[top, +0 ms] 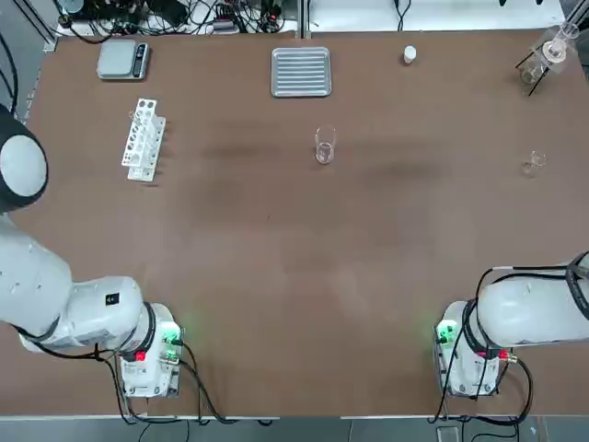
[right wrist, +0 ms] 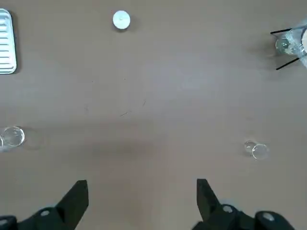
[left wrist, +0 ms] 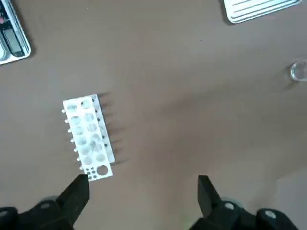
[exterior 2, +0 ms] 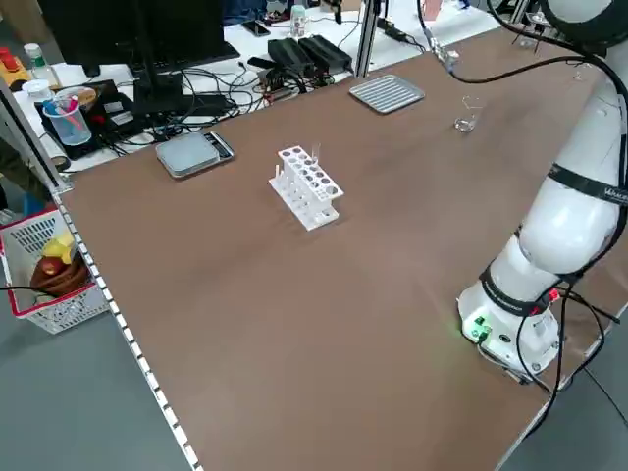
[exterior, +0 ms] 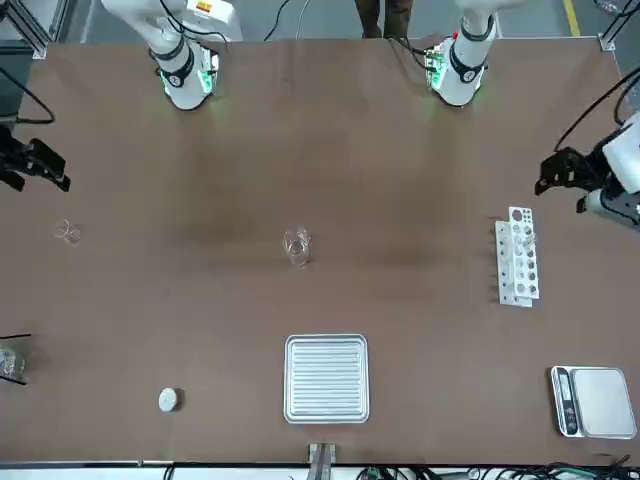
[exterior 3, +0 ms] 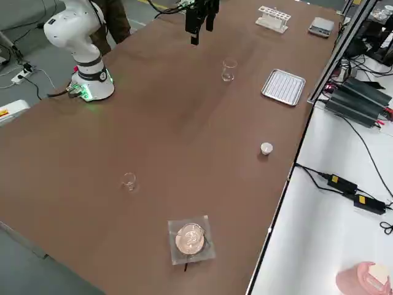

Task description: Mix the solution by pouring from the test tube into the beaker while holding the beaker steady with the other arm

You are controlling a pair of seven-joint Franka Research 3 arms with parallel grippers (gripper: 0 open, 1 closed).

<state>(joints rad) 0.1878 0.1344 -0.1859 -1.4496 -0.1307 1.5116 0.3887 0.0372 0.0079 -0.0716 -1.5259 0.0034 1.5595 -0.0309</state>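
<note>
The small clear glass cylindrical beaker (top: 324,145) stands upright near the centre of the matte brown table (top: 276,267), near the ribbed metal tray (top: 301,72). The white perforated plastic test-tube rack (top: 144,139) lies below the left gripper (left wrist: 143,191), fingers spread, empty. The right gripper (right wrist: 142,191) is likewise spread and empty.

beaker (top: 324,147) — just before tray (top: 301,72)

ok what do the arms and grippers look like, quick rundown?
Both arms are glossy white with rounded links and dark joint bands. The left arm and right arm each have green and red lights at the base, with black cables trailing off. The left gripper and right gripper have black, wedge-shaped fingers.
</note>
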